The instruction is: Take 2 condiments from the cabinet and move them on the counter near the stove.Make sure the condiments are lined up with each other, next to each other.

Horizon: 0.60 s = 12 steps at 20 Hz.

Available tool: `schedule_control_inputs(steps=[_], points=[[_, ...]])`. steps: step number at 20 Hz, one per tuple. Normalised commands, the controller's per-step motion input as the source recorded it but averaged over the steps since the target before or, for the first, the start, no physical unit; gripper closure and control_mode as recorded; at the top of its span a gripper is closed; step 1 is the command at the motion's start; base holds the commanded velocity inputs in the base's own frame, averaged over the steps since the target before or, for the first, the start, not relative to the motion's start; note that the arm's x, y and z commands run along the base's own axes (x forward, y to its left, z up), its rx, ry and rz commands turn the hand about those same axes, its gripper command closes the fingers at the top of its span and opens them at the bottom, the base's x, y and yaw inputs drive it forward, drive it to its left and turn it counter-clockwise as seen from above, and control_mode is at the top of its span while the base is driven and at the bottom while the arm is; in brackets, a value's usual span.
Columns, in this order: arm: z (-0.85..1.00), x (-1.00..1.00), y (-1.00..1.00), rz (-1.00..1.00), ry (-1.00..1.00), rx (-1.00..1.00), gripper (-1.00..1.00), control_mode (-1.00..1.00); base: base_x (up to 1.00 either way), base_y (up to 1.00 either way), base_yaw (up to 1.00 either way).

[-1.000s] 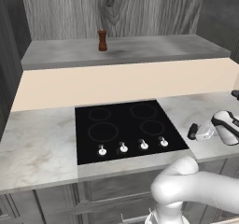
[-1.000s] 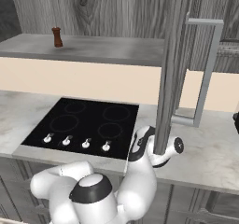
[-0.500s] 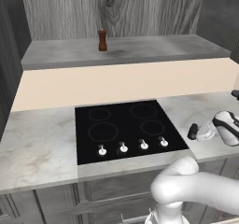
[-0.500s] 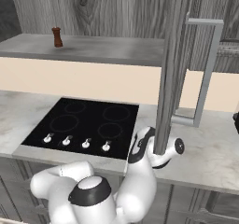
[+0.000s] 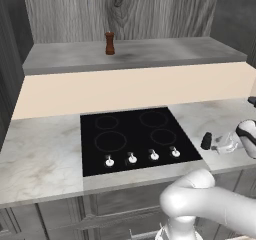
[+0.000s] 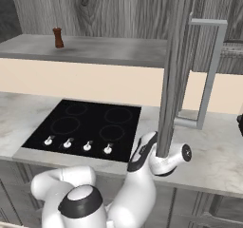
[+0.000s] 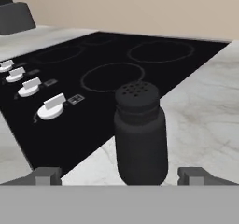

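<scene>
Presently, item by item.

Black shaker (image 7: 140, 134): upright on the pale marbled table (image 5: 40, 154), just beside the right edge of the stove (image 5: 135, 136). The hand view shows its perforated cap and rounded body close up; the left base view shows it as a small dark shape (image 5: 206, 141) near the stove's front right corner.

Fingers (image 7: 119, 176): spread, one dark tip (image 7: 45, 175) on each side of the black shaker, with clear gaps between tips and bottle (no contact visible). In the left base view the hand appears as a pale, partly see-through form (image 5: 225, 144) just right of the shaker.

Brown pepper mill (image 5: 110, 43): upright on the grey shelf (image 5: 150, 54) of the cabinet (image 5: 150, 14), in front of the knotted wood-grain back panel, well apart from the black shaker. The right base view also shows it (image 6: 58, 37), far left on the shelf.

Stove: flat black glass, four faint rings, four pale knobs (image 5: 132, 158) along its front edge. The hand view shows the knobs side-on at its left (image 7: 52, 107).

Cabinet door (image 6: 178, 65): seen edge-on in the right base view, a tall grey wood-grain panel with a metal bar handle (image 6: 211, 70); it hides the shaker and fingers there. The white arm (image 6: 142, 175) bends up to its foot.
</scene>
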Motion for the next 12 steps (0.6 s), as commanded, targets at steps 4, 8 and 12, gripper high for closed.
schedule_control_inputs(steps=[4,8,12], points=[[0.33,-0.30,0.04,0.00,-0.06,0.00,-1.00,-1.00,0.00,0.00,0.00],[0.34,-0.34,0.16,-0.02,-0.08,0.00,-1.00,-1.00,0.00,0.00,0.00],[0.33,-0.40,0.17,-0.05,-0.06,0.00,-1.00,-1.00,0.00,0.00,0.00]])
